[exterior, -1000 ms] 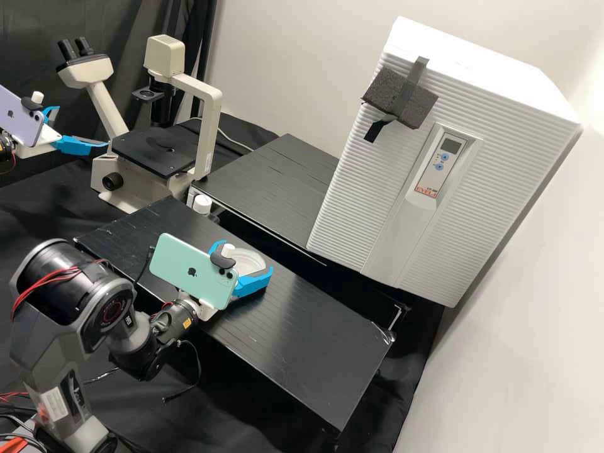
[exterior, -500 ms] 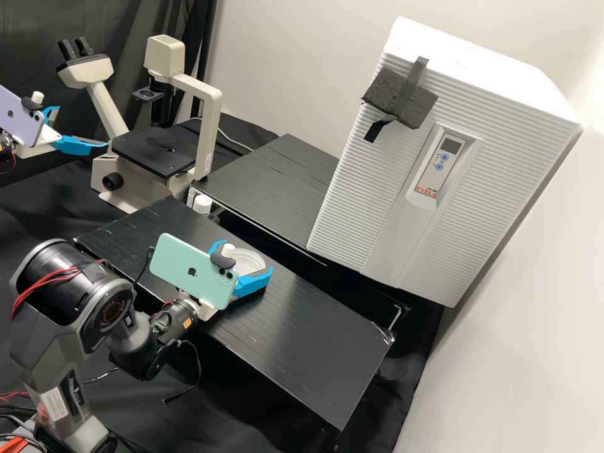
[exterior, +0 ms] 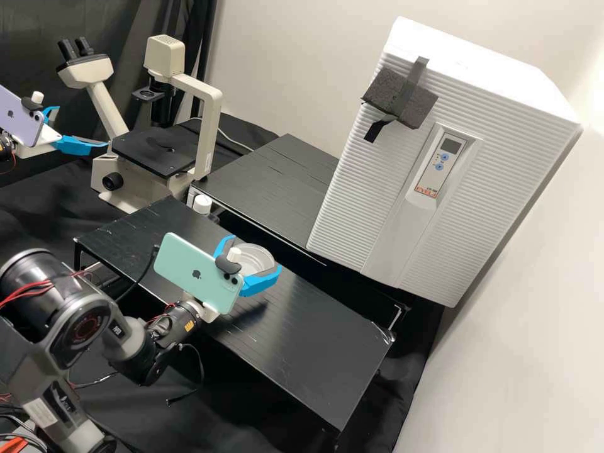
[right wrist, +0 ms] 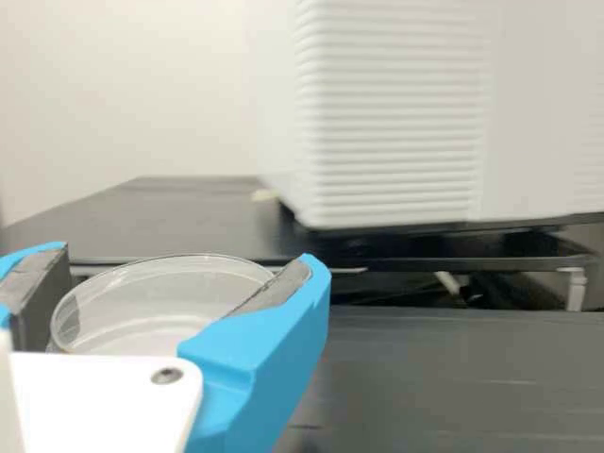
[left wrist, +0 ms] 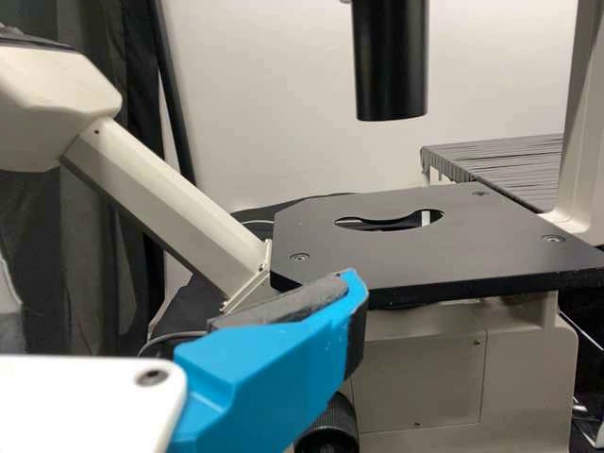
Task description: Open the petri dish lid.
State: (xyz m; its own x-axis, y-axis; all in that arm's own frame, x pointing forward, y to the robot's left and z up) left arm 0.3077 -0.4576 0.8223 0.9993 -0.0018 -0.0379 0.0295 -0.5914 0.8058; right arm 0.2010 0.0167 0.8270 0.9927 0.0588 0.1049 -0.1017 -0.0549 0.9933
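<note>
In the high view my right gripper (exterior: pixel 257 254) is above the near black stand, closed around the clear round petri dish (exterior: pixel 258 257). The right wrist view has the dish (right wrist: pixel 156 297) between the dark pads of my right gripper (right wrist: pixel 179 274), held at its sides. Whether lid and base are together in that grip, I cannot tell. At the far left of the high view, my left gripper (exterior: pixel 84 128) stands open and empty beside the microscope. One finger of my left gripper (left wrist: pixel 274 363) appears in front of the black stage in the left wrist view.
The microscope (exterior: pixel 157 151) stands at the back left. A white-capped bottle (exterior: pixel 202 204) is at the near stand's (exterior: pixel 302 352) back edge. Behind, a second black stand (exterior: pixel 270 182) adjoins the large white incubator (exterior: pixel 377 189).
My right gripper has risen from the near stand and shifted slightly right in the high view, the petri dish moving with it. The left arm has kept still.
</note>
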